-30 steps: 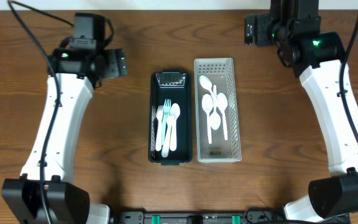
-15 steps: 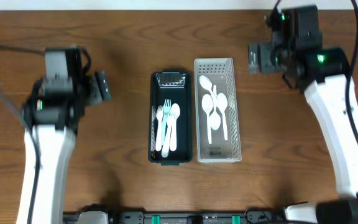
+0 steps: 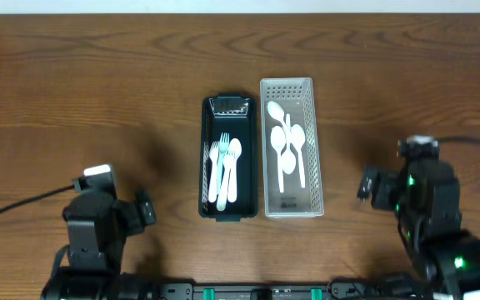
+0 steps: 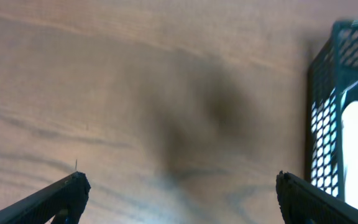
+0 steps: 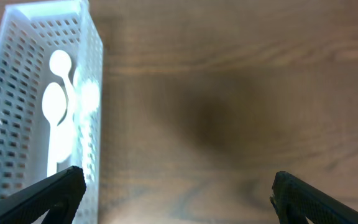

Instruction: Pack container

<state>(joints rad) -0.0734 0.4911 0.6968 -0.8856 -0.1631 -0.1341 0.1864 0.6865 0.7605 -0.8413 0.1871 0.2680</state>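
Note:
A black perforated basket [image 3: 207, 179] in the table's middle holds white and pale blue forks and spoons [image 3: 225, 171]. Beside it on the right, a white perforated basket [image 3: 311, 125] holds several white spoons [image 3: 288, 146]. My left gripper [image 3: 144, 210] is open and empty, high above the table at the front left, apart from the black basket [image 4: 328, 124]. My right gripper [image 3: 367, 185] is open and empty at the front right, next to the white basket [image 5: 17, 74], with spoons [image 5: 58, 102] showing in it.
Bare brown wooden table [image 3: 98, 100] surrounds both baskets. The two arms' bases and cables sit at the front edge, left [image 3: 90, 250] and right [image 3: 440, 242].
Both arms have pulled back from the far side of the table to positions high above the table near the front edge. The baskets and cutlery have not moved.

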